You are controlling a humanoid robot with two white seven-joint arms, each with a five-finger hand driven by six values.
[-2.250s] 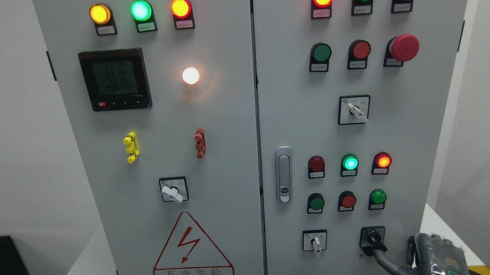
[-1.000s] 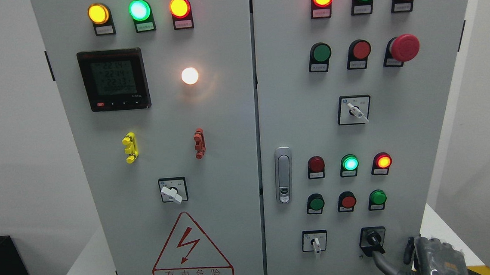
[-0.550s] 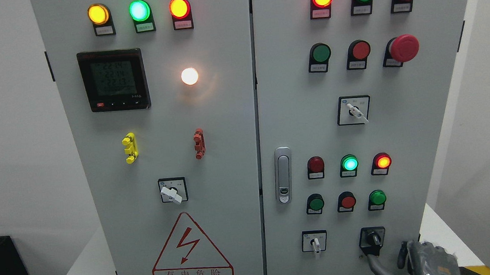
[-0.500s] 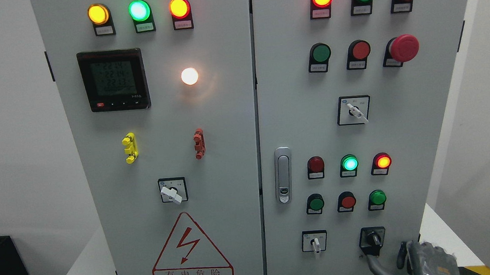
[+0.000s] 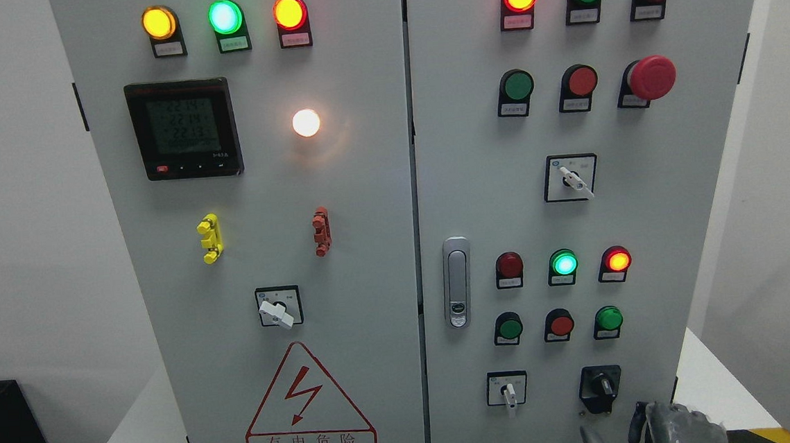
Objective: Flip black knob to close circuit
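The right hand (image 5: 667, 428) sits low beside the cabinet (image 5: 378, 181), just below the black knob (image 5: 600, 386), fingers loose, gripping nothing.

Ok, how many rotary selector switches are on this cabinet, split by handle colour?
White-handled switches: 3
Black knob: 1
Total: 4
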